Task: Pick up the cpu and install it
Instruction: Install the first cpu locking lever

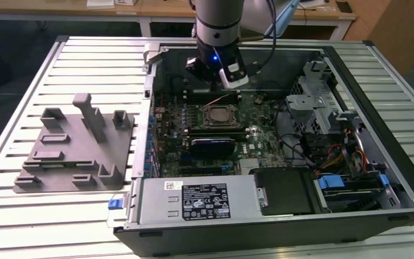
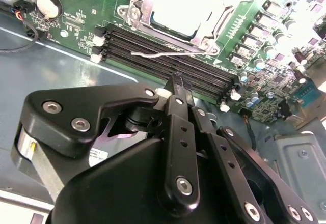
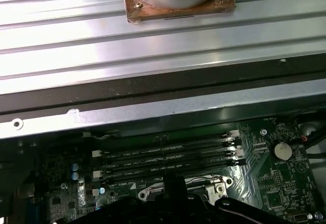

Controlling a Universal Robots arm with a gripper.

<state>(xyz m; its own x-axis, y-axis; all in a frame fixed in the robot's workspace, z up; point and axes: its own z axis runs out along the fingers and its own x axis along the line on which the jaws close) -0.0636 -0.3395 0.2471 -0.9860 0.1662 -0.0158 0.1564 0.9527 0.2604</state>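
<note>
The cpu (image 2: 178, 2) lies flat inside the metal frame of the motherboard socket (image 2: 133, 0), its shiny top glaring white in the second wrist view. In the exterior view, the cpu (image 1: 218, 114) sits in the socket near the middle of the board. My gripper (image 1: 213, 82) hangs just beyond the socket, over the black memory slots (image 2: 153, 56). Its black fingers (image 2: 177, 89) meet at the tip with nothing between them. A thin silver socket lever (image 2: 168, 54) lies between the frame and the slots.
The open computer case (image 1: 379, 65) holds a drive cage (image 1: 318, 102) and cables at the exterior view's right, and a power supply (image 1: 192, 199) in front. A grey holder tray (image 1: 77, 148) with upright posts stands on the slatted table at the exterior view's left.
</note>
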